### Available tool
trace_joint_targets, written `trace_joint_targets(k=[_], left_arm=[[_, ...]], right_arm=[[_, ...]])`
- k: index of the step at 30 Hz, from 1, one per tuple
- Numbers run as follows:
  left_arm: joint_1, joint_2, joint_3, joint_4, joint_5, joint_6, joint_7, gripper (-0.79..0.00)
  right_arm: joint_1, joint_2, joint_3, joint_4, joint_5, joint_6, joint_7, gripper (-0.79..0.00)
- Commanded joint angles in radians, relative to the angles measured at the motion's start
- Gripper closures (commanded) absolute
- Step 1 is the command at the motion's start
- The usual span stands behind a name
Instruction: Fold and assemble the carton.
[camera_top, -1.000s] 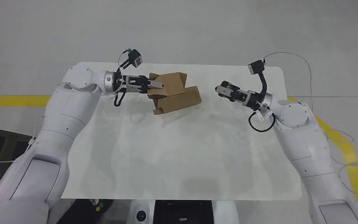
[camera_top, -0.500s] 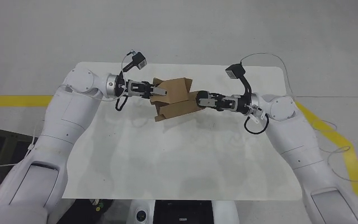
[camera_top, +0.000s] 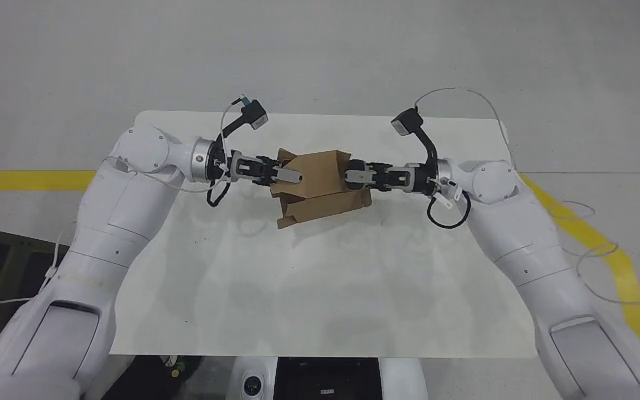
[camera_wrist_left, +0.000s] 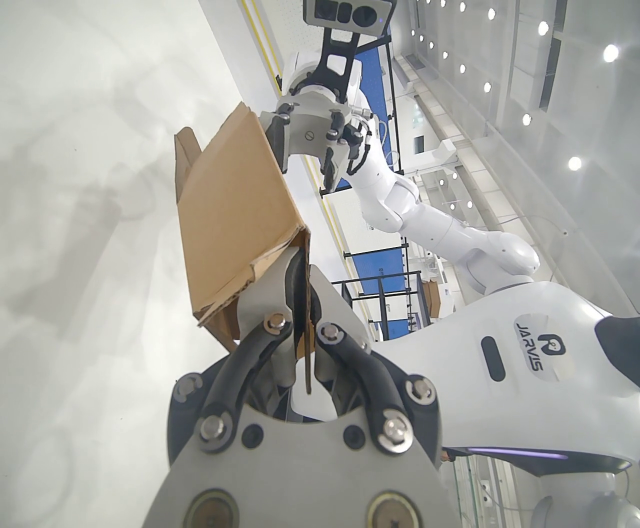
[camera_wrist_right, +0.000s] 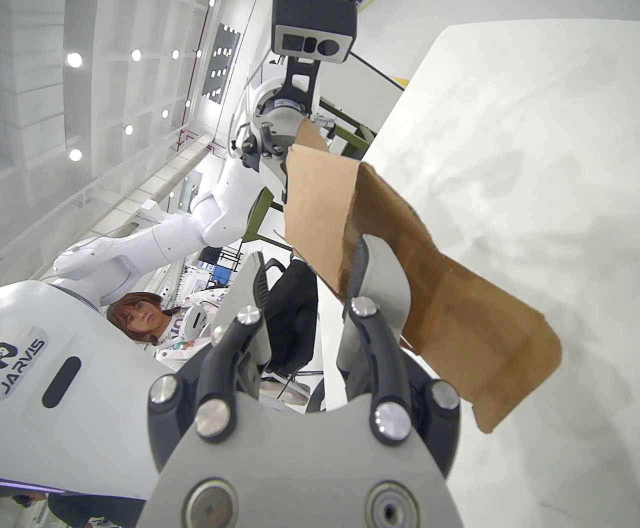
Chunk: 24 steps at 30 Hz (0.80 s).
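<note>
Swinging in from the right side of the counter (camera_top: 330, 300), the right pincer (camera_top: 352, 177) has reached the carton (camera_top: 322, 186) and now sits at its right end. The left pincer (camera_top: 292, 173) has kept its hold on the left end, and the carton has turned a little between them.

The left pincer is pressed together on a thin flap edge. The right pincer is spread: one finger lies against a carton wall and the other stands well clear, so the wall's edge sits between them ungripped.

The job looks to be at an early stage. The carton is a skewed, half-opened sleeve over the far middle of the counter, with its flaps loose. Squaring it and folding the end flaps shut still seem to be left.

I cannot tell whether its lower edge rests on the counter. The underside and the bottom flaps are hidden.
</note>
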Motion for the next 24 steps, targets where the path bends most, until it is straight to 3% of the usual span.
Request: trace_joint_targets(k=[1, 24], left_arm=[[0.004, 0.004, 0.000, -0.010, 0.000, 0.002, -0.002, 0.000], [0.014, 0.023, 0.021, -0.037, -0.008, -0.010, 0.010, 0.000]], right_arm=[[0.009, -0.005, -0.012, 0.011, -0.001, 0.000, 0.000, -0.311], [0.053, -0.051, -0.100, 0.066, 0.069, -0.001, -0.001, -0.283]])
